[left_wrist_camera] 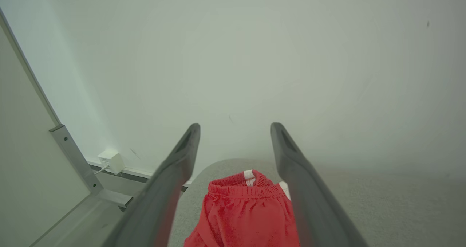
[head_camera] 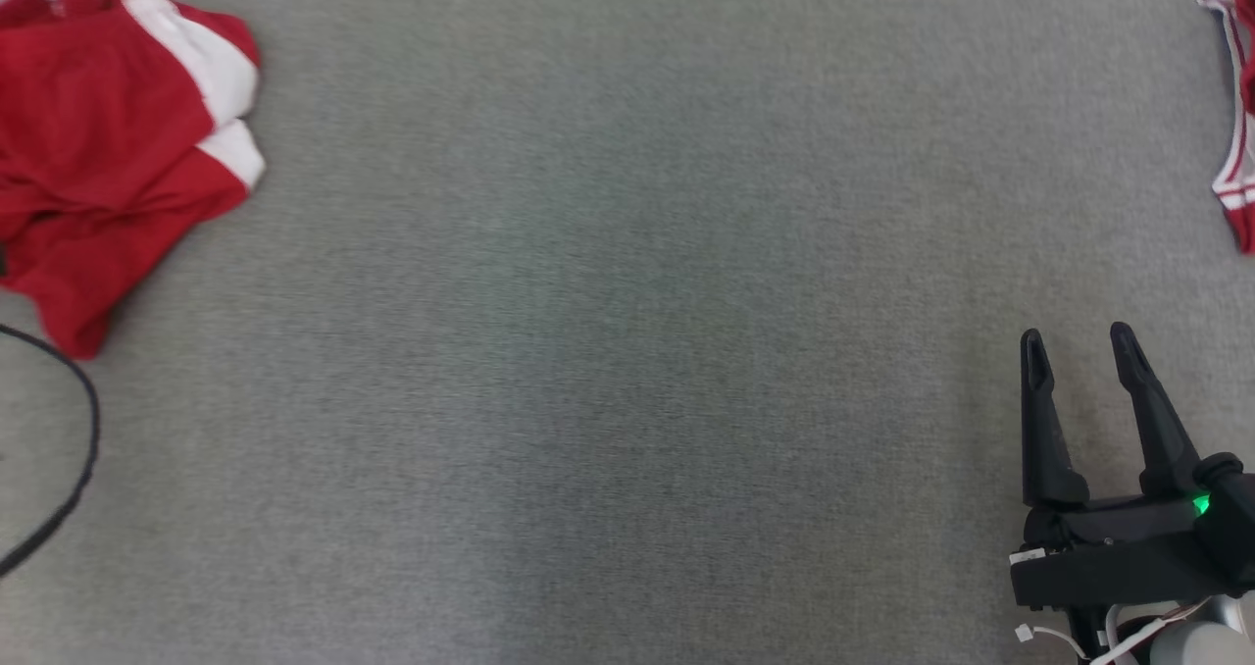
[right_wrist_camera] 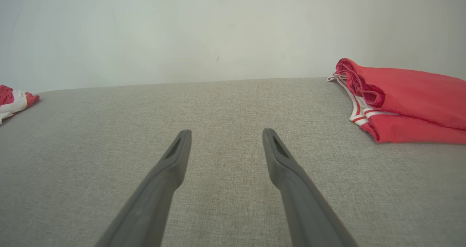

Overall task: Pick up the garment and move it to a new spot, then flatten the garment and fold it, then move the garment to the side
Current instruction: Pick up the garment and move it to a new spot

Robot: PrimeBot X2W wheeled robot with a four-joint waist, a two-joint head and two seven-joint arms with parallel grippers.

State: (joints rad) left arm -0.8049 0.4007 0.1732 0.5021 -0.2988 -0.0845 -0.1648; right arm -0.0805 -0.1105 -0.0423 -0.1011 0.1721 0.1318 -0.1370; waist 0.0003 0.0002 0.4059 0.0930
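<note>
The crumpled red garment (head_camera: 108, 145) is seen at ten o'clock on the grey table (head_camera: 627, 371) and is judged the task's thing, since a second red garment (head_camera: 1237, 106) at two o'clock looks folded; the left claw (left_wrist_camera: 236, 126), fingers spread apart and empty, is poised near it, the waistband showing between the fingers at six o'clock of the left wrist view; the right claw (head_camera: 1077, 336), likewise spread and empty, is set at four o'clock, well apart, so the left arm is reckoned nearer; the long axis seems to run roughly twelve to six; the garment's left part is cut off; a dark cable (head_camera: 95, 420) is noted beside it.
</note>
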